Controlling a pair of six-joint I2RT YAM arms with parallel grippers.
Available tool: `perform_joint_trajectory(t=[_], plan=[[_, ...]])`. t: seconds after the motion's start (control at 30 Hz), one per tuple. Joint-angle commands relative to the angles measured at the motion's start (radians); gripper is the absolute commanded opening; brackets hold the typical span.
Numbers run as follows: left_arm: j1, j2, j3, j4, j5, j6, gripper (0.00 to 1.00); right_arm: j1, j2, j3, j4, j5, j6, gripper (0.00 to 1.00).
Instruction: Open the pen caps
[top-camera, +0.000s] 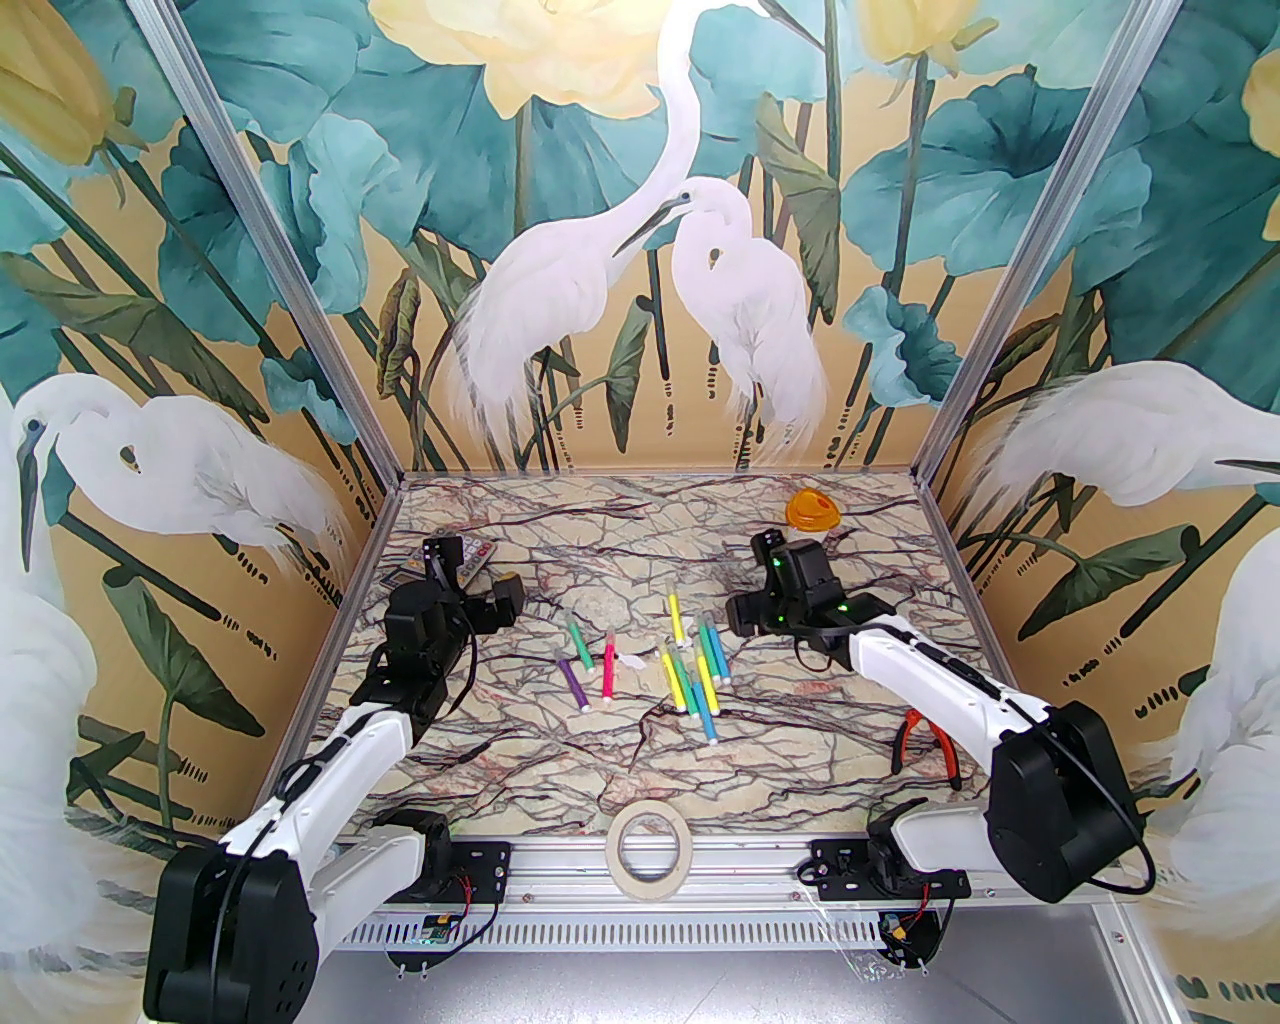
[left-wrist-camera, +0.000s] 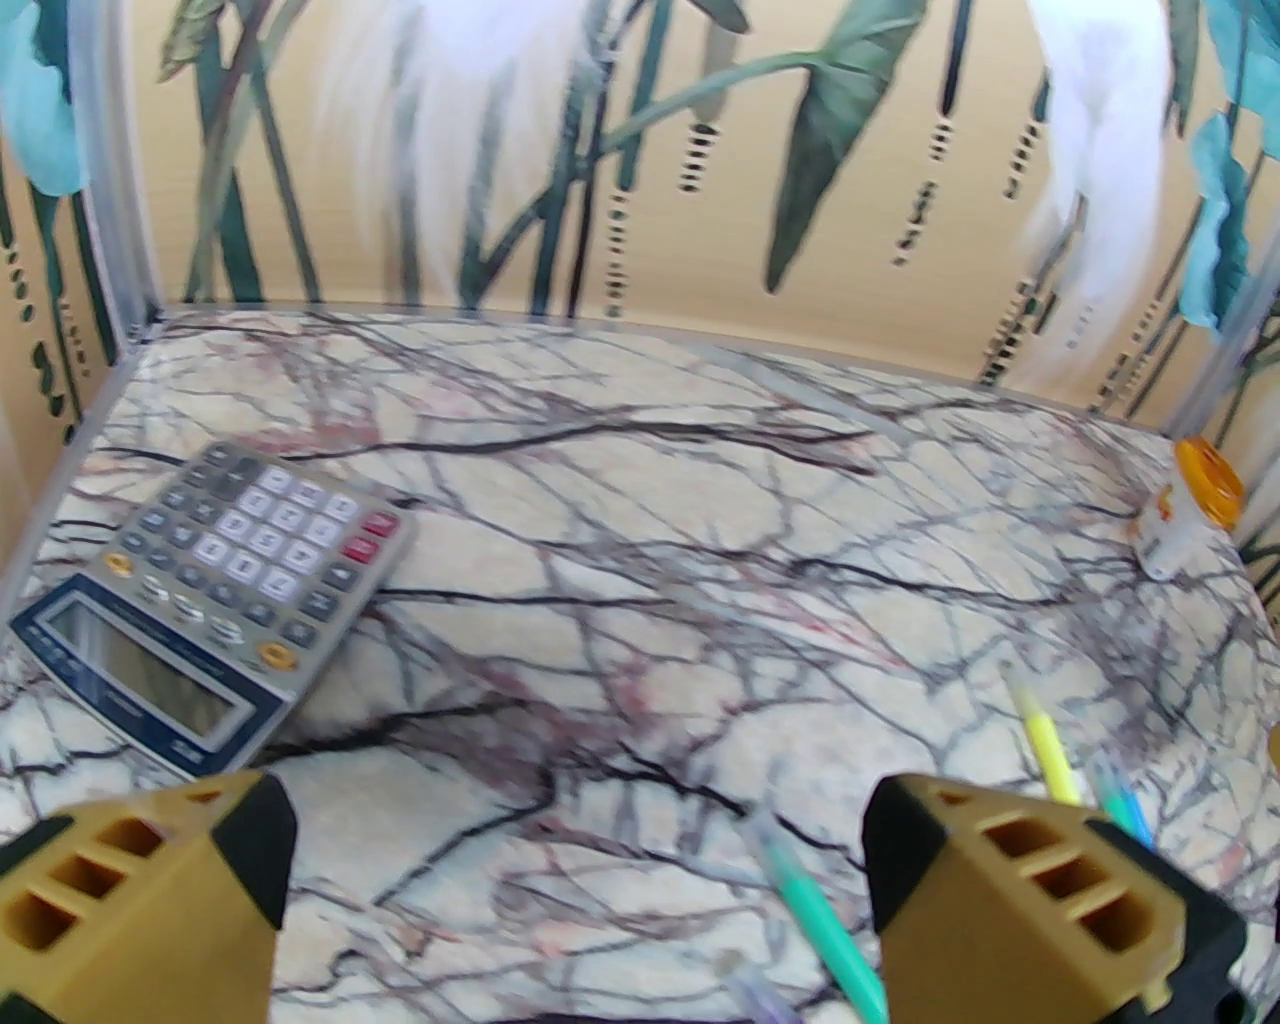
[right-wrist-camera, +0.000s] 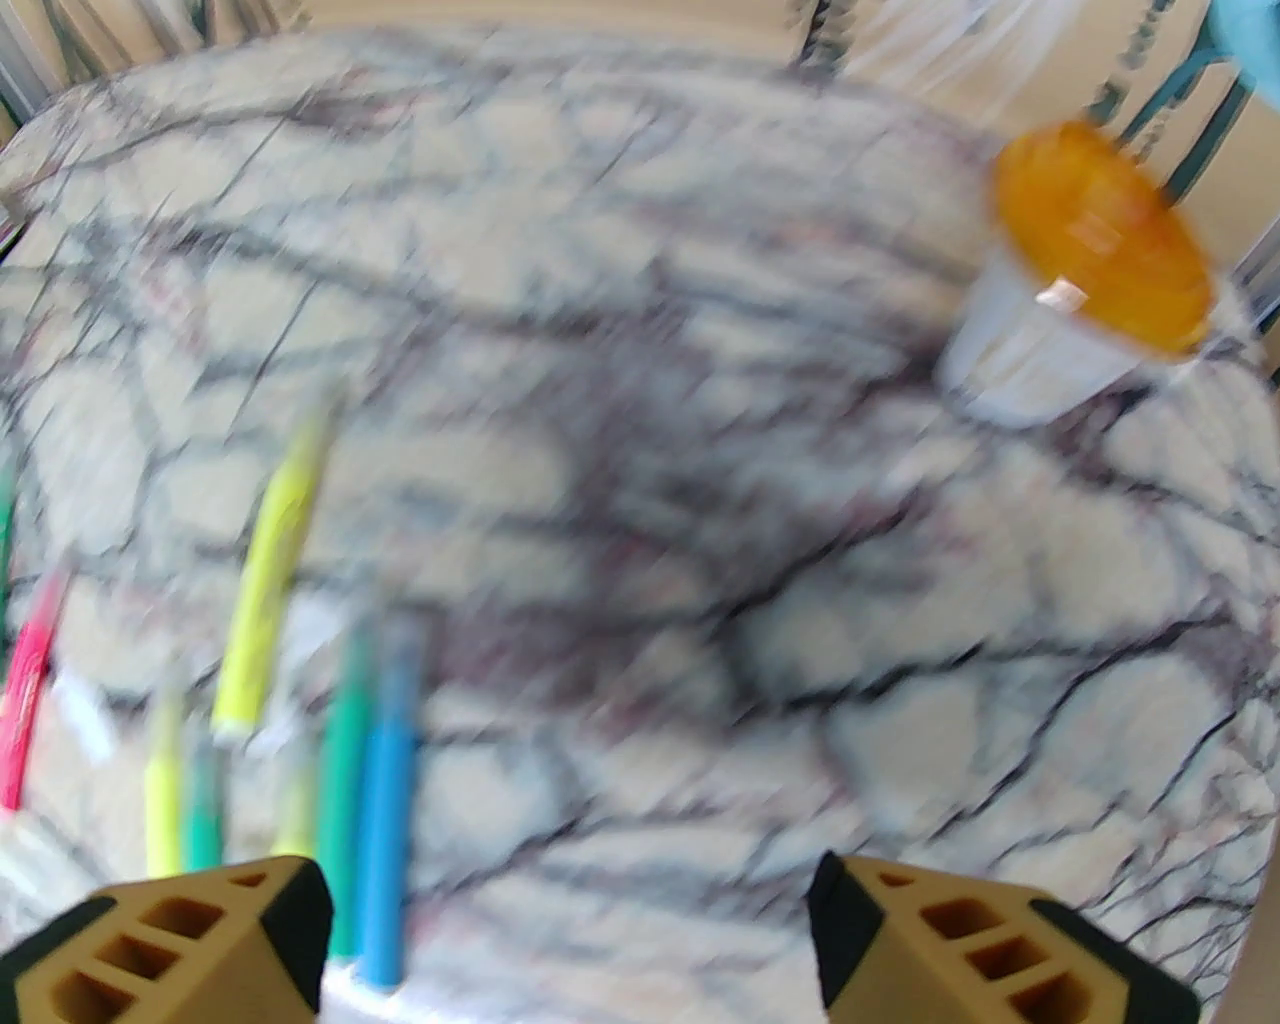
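The pens (top-camera: 690, 670) lie scattered mid-frame on the marble table (top-camera: 560, 780), with clear pen caps (left-wrist-camera: 765, 835) on their upper ends. The left gripper (left-wrist-camera: 575, 850) and right gripper (right-wrist-camera: 570, 900) stand apart, empty. Light, slick and stiff, the pens probably roll: pinch barrel and cap separately.

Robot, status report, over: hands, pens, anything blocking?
Left gripper open, empty. Right gripper open, empty. Pens loose mid-table between them. Calculator, orange-lidded cup off aside.
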Motion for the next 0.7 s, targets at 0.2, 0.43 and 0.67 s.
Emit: perform_joint_trajectory(t=[0.2,0.43,0.67], plan=[[-0.012,-0.006,0.004,-0.077,0.248,-0.041,1.00,0.035,0.097,0.075,-0.191,-0.171,0.055,0.68],[-0.020,-0.031,-0.020,-0.073,0.275,-0.049,1.00,0.035,0.190,0.119,-0.212,-0.176,0.062,0.59],[-0.022,-0.032,-0.027,-0.072,0.268,-0.044,0.99,0.034,0.293,0.179,-0.224,-0.166,0.064,0.54]])
